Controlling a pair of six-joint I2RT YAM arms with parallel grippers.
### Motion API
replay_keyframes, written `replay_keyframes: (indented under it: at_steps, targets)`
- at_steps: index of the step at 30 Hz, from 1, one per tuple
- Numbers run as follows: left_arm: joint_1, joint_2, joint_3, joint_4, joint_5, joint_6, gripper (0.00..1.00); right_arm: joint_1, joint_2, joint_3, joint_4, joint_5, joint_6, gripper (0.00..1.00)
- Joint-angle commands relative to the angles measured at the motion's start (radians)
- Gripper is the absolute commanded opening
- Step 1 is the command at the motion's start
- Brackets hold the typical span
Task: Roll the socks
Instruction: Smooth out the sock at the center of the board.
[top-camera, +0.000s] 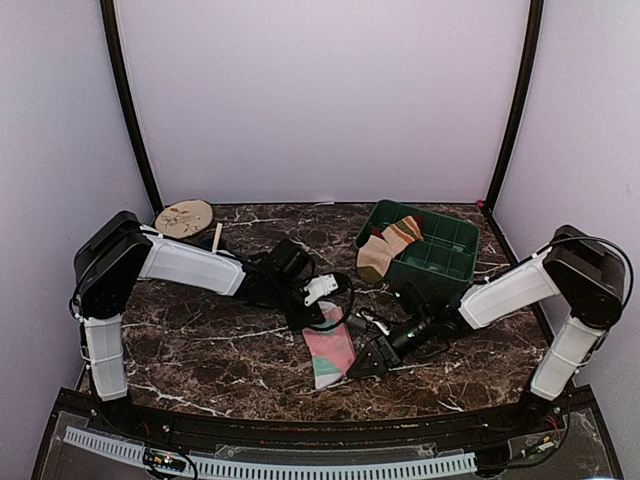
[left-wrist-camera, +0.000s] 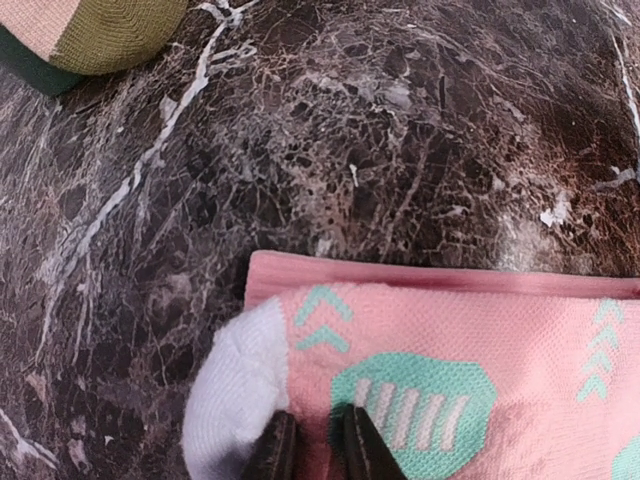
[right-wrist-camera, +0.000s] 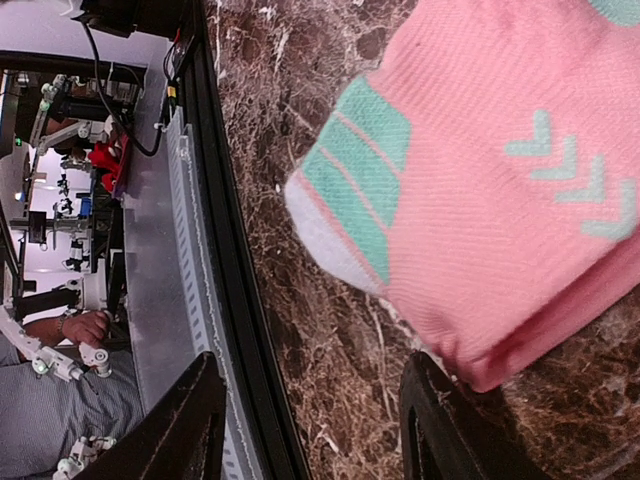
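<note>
The pink sock (top-camera: 330, 347) with mint-green patches lies flat on the dark marble table, between the two arms. My left gripper (top-camera: 317, 303) is at its far end; the left wrist view shows the gripper (left-wrist-camera: 316, 452) part open at the pink sock (left-wrist-camera: 470, 340) beside its white heel. My right gripper (top-camera: 366, 364) is open at the sock's near right edge. In the right wrist view one finger (right-wrist-camera: 448, 430) touches the hem of the pink sock (right-wrist-camera: 500, 200), with bare marble between the fingers. The tan striped sock (top-camera: 386, 245) hangs over the tray's left rim.
The green compartment tray (top-camera: 445, 255) stands at the back right. A round wooden disc (top-camera: 184, 217) and a small stick (top-camera: 217, 237) lie at the back left. The table's black front rail (right-wrist-camera: 225, 250) runs close to my right gripper.
</note>
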Motion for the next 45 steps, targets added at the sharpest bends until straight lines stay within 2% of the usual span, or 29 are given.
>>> replay_keyframes:
  at_steps: [1,8,11,14,21,29,39,45]
  targets:
    - [0.015,0.017,0.012,-0.045,-0.012,0.017,0.20,0.014,-0.043,0.001,-0.019,-0.045,0.001,0.55]
    - [0.015,0.020,0.017,-0.048,-0.004,0.007,0.20,0.015,-0.076,0.015,-0.050,0.001,-0.015,0.55]
    - [0.015,0.021,0.020,-0.061,-0.009,-0.002,0.20,0.015,-0.097,0.038,-0.101,0.109,-0.014,0.54]
    - [0.015,0.023,0.029,-0.083,-0.033,-0.038,0.20,0.018,-0.138,0.041,-0.083,0.239,0.037,0.53]
    - [0.002,0.036,0.049,-0.176,-0.061,-0.233,0.20,0.097,-0.163,0.048,-0.061,0.517,0.196,0.52]
    - [-0.063,0.048,0.018,-0.236,-0.131,-0.475,0.19,0.177,-0.161,0.014,0.001,0.750,0.373,0.53]
    - [-0.094,0.049,0.006,-0.306,-0.163,-0.592,0.19,0.247,-0.132,0.067,0.077,0.775,0.438,0.51]
    - [-0.095,0.049,0.005,-0.347,-0.168,-0.635,0.19,0.273,-0.098,-0.007,0.248,0.820,0.535,0.51]
